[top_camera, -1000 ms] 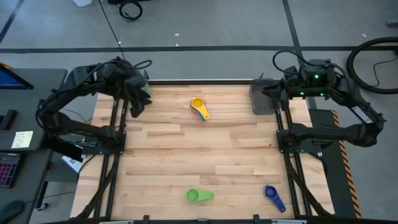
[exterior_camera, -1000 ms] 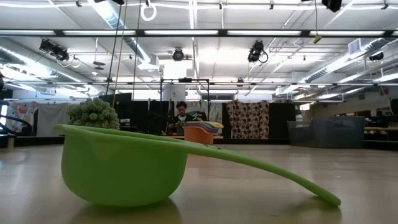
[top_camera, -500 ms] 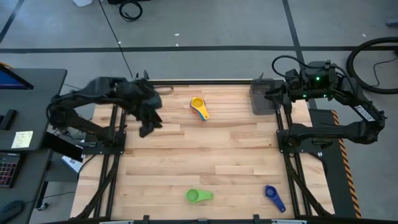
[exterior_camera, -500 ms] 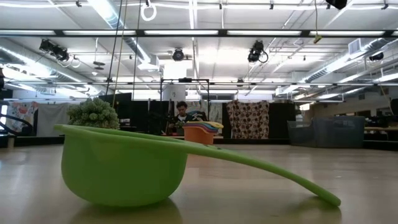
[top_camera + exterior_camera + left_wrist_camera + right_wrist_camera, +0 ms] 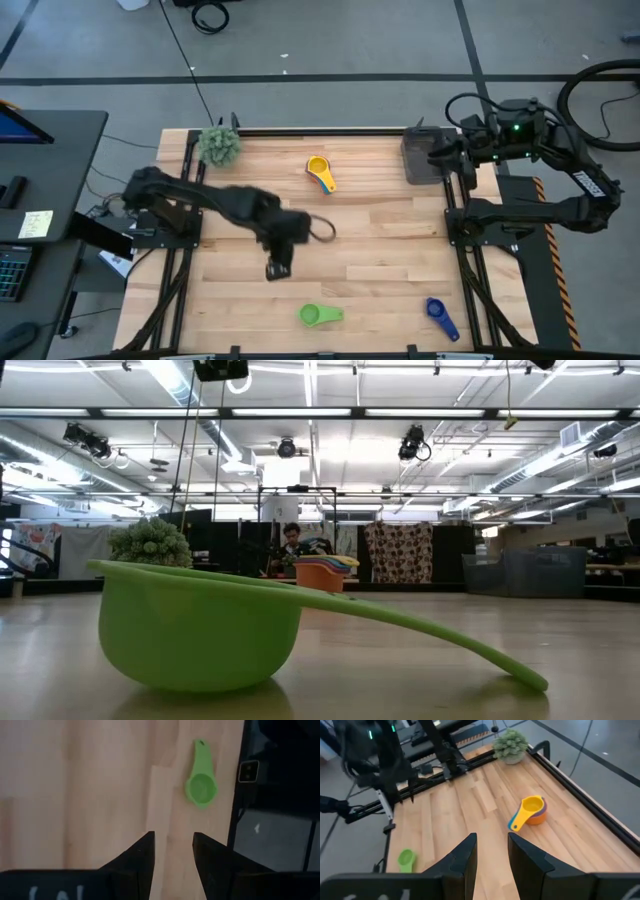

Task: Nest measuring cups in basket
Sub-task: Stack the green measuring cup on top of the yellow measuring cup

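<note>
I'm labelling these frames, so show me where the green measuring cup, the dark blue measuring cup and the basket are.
green measuring cup (image 5: 311, 316): high view, on its round bowl.
dark blue measuring cup (image 5: 435, 308): high view, on its bowl.
basket (image 5: 424, 170): high view, on its floor near the front wall.

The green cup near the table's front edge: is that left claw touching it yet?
Apart. The high view shows bare wood between the left gripper and the green cup; the left wrist view shows the cup well ahead of the empty, parted jaws.

Robotics lab — open industrial hall with ceiling lights (image 5: 400, 412), taped floor (image 5: 330, 60).
</note>
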`<action>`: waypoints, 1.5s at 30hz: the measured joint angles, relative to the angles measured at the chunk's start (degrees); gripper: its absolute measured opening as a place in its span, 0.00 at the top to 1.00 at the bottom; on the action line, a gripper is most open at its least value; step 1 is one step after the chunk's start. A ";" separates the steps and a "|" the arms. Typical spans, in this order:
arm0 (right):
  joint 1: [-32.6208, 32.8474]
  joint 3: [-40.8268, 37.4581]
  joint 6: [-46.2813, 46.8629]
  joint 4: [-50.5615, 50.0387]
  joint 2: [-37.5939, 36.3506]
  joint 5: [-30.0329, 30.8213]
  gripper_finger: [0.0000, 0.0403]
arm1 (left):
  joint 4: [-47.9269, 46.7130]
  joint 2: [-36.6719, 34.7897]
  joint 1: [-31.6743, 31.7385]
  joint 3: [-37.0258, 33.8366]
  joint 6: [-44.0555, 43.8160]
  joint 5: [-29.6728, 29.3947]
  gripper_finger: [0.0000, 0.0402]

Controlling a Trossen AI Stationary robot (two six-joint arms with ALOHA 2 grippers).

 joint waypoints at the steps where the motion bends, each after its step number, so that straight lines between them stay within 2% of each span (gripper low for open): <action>1: -0.01 0.00 -0.01 0.01 -0.04 -0.45 0.72 | 0.96 1.34 -0.82 0.00 -0.14 0.25 0.66; 7: -0.01 0.00 -0.24 0.01 -0.53 -1.50 0.72 | 7.25 9.45 -5.08 0.00 -5.45 0.30 0.66; 18: 0.00 -0.02 -3.70 0.06 -0.55 -3.43 0.72 | 14.12 19.75 -10.37 0.00 -5.91 -1.24 0.66; 23: 0.00 -0.02 -5.58 0.06 -0.55 -3.93 0.72 | 18.32 21.73 -10.36 0.02 -8.34 -2.08 0.66; 29: -0.02 -0.02 -6.28 0.06 -0.55 -6.11 0.72 | 20.34 22.34 -10.36 0.01 -10.68 -5.99 0.66; 39: 0.00 -0.04 -7.29 0.04 -0.55 -6.52 0.72 | 22.44 24.81 -11.74 -0.02 -13.24 -3.91 0.66; 45: 0.01 -0.04 -7.29 0.06 -0.53 -6.54 0.72 | 22.65 26.38 -12.86 -0.03 -13.00 -4.77 0.66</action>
